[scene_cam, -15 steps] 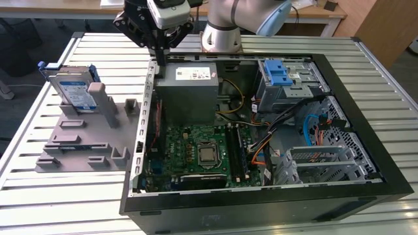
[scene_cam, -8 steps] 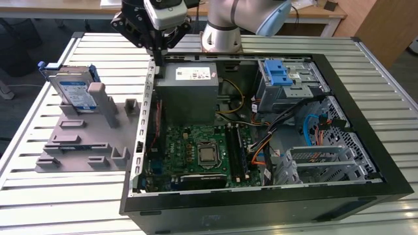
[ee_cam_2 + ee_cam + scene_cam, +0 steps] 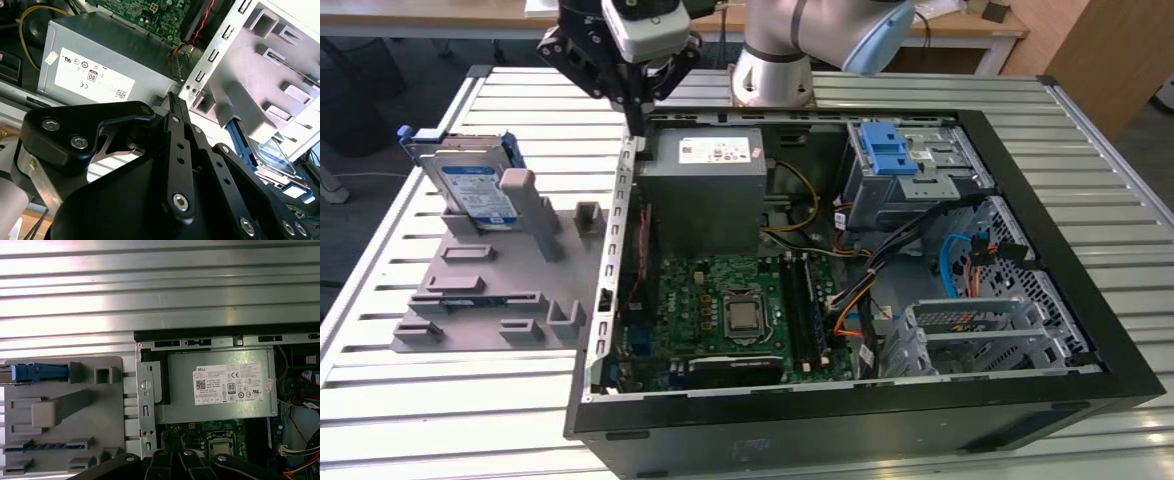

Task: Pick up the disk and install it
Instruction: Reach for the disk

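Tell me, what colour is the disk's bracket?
Blue; the bracket on the disk shows best in the exterior view.

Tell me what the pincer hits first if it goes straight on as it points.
Most likely the computer case's side wall, right beside the power supply; the pincer tip hangs above that wall's rim, though depth is unclear.

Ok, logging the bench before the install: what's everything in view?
disk: one, silver, blue bracket, upright in the fixture
fixture: one, grey, on the table beside the case
case: one, black, open, mid-table
power supply: one, grey, inside the case
motherboard: one, green, case floor
drive cage: one, silver, blue latch, inside the case
table: one, silver slatted
arm: one, grey and blue, behind the case
tool: one, black, shut, empty, over the case wall by the power supply
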